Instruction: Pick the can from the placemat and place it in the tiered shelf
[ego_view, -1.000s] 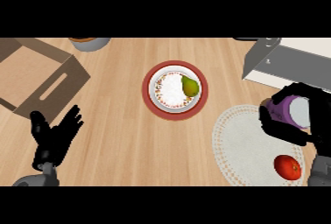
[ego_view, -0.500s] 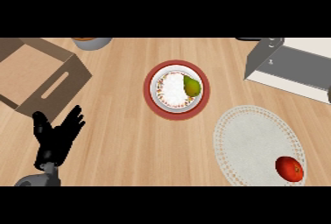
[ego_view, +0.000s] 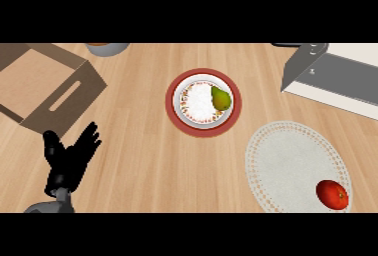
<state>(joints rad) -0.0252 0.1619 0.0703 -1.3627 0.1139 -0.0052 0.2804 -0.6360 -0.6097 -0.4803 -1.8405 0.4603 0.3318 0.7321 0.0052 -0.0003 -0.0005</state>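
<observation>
**Counter layout as seen from the head view**

Plate (ego_view: 204, 102) sits at upper centre of the frame; a pear (ego_view: 221, 98) lies on its right half. Placemat (ego_view: 297, 166) occupies the lower right, below and right of the plate, apart from it. A tomato (ego_view: 332, 194) rests on the placemat's lower right part. Shelf (ego_view: 336, 76) stands at the upper right, above the placemat, running out of the right edge. Box (ego_view: 46, 85) fills the upper left. A bowl (ego_view: 108, 47) is cut by the top edge, just right of the box. Left hand (ego_view: 69, 161) shows at lower left, below the box.
</observation>
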